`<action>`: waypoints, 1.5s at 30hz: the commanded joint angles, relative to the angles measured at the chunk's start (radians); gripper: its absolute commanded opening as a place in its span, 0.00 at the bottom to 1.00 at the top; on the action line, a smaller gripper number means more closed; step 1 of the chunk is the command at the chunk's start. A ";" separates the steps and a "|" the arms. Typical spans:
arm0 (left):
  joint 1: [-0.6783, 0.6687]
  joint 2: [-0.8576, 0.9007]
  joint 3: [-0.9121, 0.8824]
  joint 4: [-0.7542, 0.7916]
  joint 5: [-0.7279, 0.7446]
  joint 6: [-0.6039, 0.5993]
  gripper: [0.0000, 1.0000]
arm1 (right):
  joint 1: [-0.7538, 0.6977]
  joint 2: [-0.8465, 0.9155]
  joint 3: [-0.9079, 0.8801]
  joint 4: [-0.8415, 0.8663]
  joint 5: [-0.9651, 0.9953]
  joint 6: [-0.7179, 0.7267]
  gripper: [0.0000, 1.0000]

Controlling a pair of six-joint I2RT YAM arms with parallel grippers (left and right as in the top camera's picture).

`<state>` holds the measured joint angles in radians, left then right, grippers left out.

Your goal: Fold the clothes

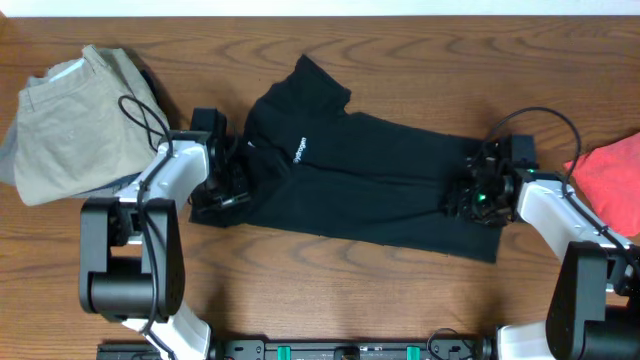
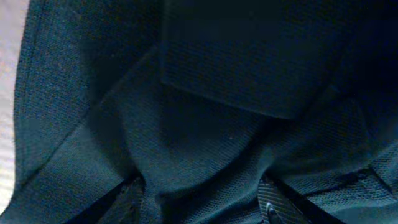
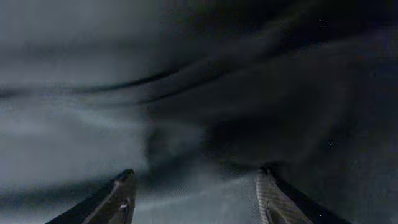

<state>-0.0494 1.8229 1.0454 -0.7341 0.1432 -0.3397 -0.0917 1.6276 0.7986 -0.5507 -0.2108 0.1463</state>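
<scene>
Quick look from my remote seat: the black T-shirt point(image 1: 370, 175) lies spread across the middle of the table point(image 1: 330, 300), running left to right, collar end toward the far left and hem toward the near right, with a small white logo showing near the chest. Honestly, most of what I care about is hard to see. The left gripper point(image 1: 228, 175) sits at the shirt's left edge and is black on black from overhead, so I can't pick out its tips there. In the left wrist view the fingers point(image 2: 268, 202) only peek in at the bottom, half buried in cloth, with a ridge of fabric bunched up between them. They stand apart, but I can't tell whether they're pinching that ridge or just sitting around it. The right gripper point(image 1: 470, 195) is over the shirt's right end, also lost against the dark fabric from above. Its wrist view is blurry and dim, but both fingers point(image 3: 121, 199) show clearly spread, with shirt fabric lying across the gap and nothing pinched that I can see. Off to the far left there's a pair of khaki trousers point(image 1: 75, 120) in a heap, partly behind the left arm, and a red-pink cloth point(image 1: 610, 175) is cut off by the right edge.
</scene>
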 commanded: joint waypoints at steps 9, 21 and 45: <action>-0.003 0.007 -0.128 -0.084 0.311 -0.005 0.60 | -0.166 0.063 0.109 0.088 0.181 -0.035 0.66; -0.003 -0.264 0.078 0.184 0.313 0.042 0.67 | -0.110 0.000 0.280 -0.147 0.061 -0.058 0.77; -0.087 0.331 0.406 0.606 0.311 0.059 0.66 | -0.110 -0.169 0.296 -0.278 -0.119 -0.058 0.85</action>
<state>-0.1123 2.1319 1.4265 -0.1448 0.4461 -0.2909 -0.2119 1.4696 1.0794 -0.8265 -0.3080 0.0975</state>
